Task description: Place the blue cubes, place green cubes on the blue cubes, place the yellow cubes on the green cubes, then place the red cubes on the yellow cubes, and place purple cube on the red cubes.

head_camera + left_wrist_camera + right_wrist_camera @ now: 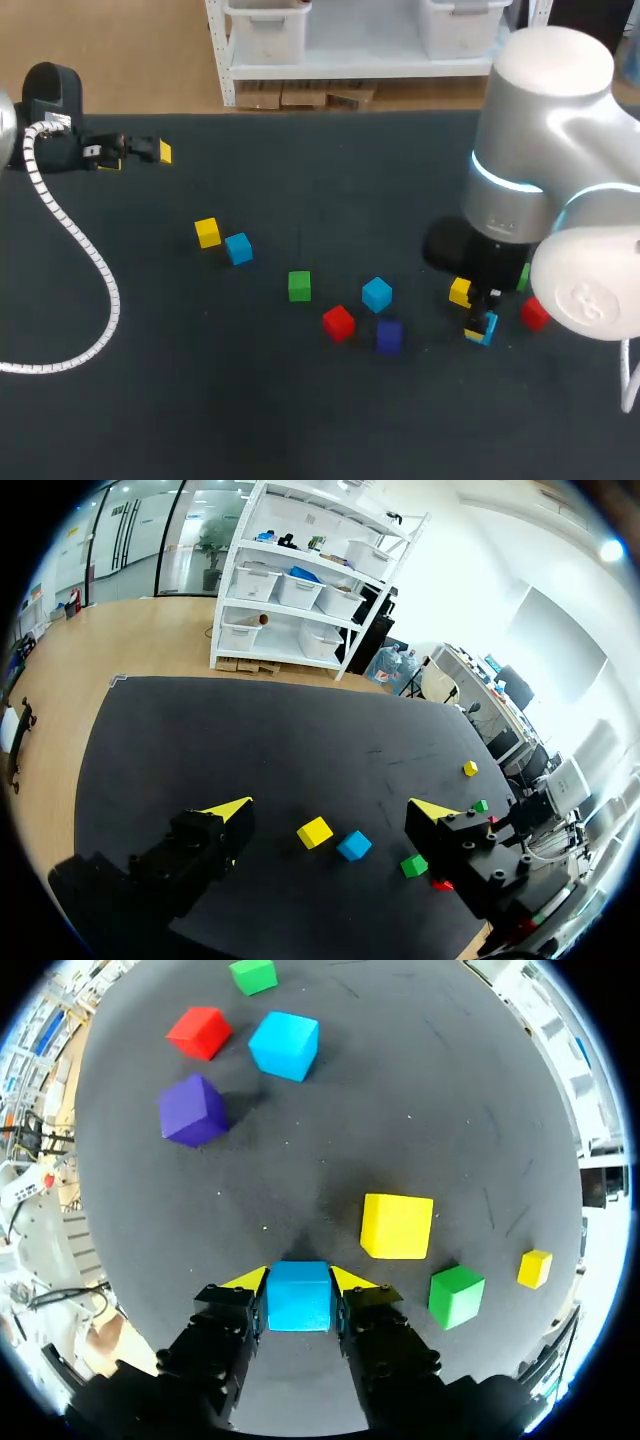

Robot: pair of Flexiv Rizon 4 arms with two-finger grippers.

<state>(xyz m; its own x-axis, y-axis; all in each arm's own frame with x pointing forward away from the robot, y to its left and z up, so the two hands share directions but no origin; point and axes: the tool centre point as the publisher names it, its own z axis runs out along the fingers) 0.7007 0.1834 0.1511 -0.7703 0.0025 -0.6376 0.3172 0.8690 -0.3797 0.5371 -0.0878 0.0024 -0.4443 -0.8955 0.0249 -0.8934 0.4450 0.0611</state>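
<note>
My right gripper [298, 1282] is shut on a blue cube [298, 1297], both yellow tips pressed against its sides, low over the mat [300, 420]. In the head view this blue cube [487, 327] shows under my right gripper [480, 322] at the right. Close ahead of it are a yellow cube [397, 1225] and a green cube [456, 1296]. To its left lie a purple cube [192, 1110], a second blue cube [285, 1045] and a red cube [199, 1032]. My left gripper [150, 152] hovers open at the far left, holding nothing [333, 809].
On the mat's middle sit a green cube [299, 286], a blue cube [238, 248] and a yellow cube [207, 232]. Another red cube [534, 313] lies right of my right gripper. A white cable [95, 280] loops over the mat's left side.
</note>
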